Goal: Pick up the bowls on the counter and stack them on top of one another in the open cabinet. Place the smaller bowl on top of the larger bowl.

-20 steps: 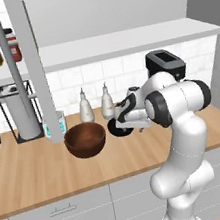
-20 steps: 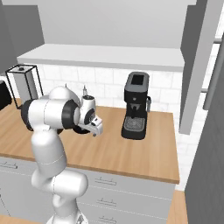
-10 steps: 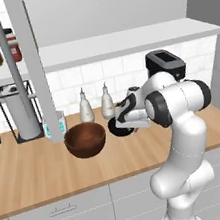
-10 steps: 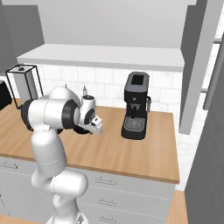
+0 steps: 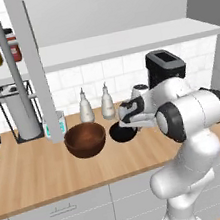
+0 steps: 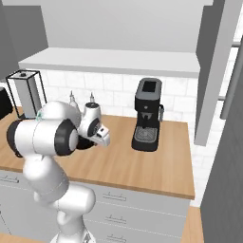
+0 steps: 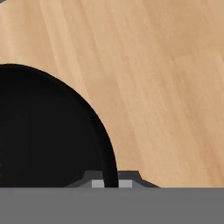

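With the brown bowl (image 5: 85, 140) waiting at frame centre-left, the gripper (image 7: 110, 183) pinches the black bowl's (image 5: 122, 132) rim on the counter (image 5: 37, 175), apparently ready to lift.

Glossy black bowl (image 7: 48, 131), wooden counter (image 7: 166, 78)

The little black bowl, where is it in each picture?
Left base view: smaller bowl at center, right of the larger bowl.
Right base view: a dark sliver behind the arm.
Hand view: fills the left, rim between the fingertips.
Shared landmark: the counter.
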